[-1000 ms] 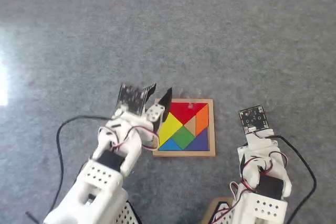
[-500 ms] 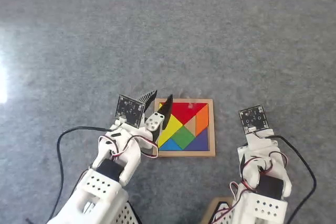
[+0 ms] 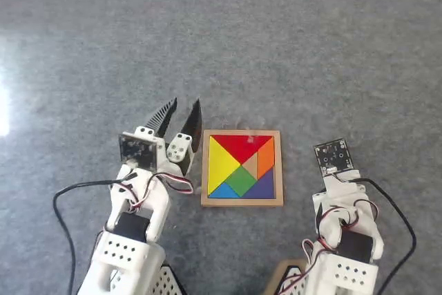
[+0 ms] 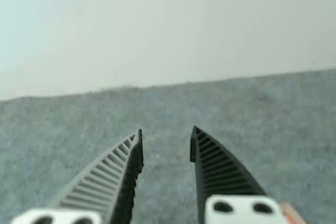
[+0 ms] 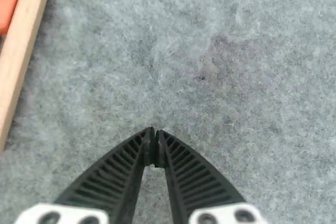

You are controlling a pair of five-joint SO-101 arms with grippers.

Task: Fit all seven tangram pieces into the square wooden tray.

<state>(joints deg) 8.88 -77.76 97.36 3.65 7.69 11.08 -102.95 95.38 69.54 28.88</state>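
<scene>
A: Tangram pieces (image 3: 242,166), where do they lie?
B: Flat inside the square wooden tray (image 3: 242,202), filling it, on the grey felt table (image 3: 311,67) between the two arms.
A: And the left gripper (image 3: 185,103)?
B: Just beside the tray's far corner on the left arm's side, off the wood, jaws parted with nothing between them.
A: The right gripper (image 5: 155,130)?
B: Over felt near the tray's other side, jaws pressed together, empty.

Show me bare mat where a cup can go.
Widest bare mat lies beyond the wooden tray, up to the far edge. A narrower strip separates tray and right arm. Crowded: tray's left side, by the open left hand.
</scene>
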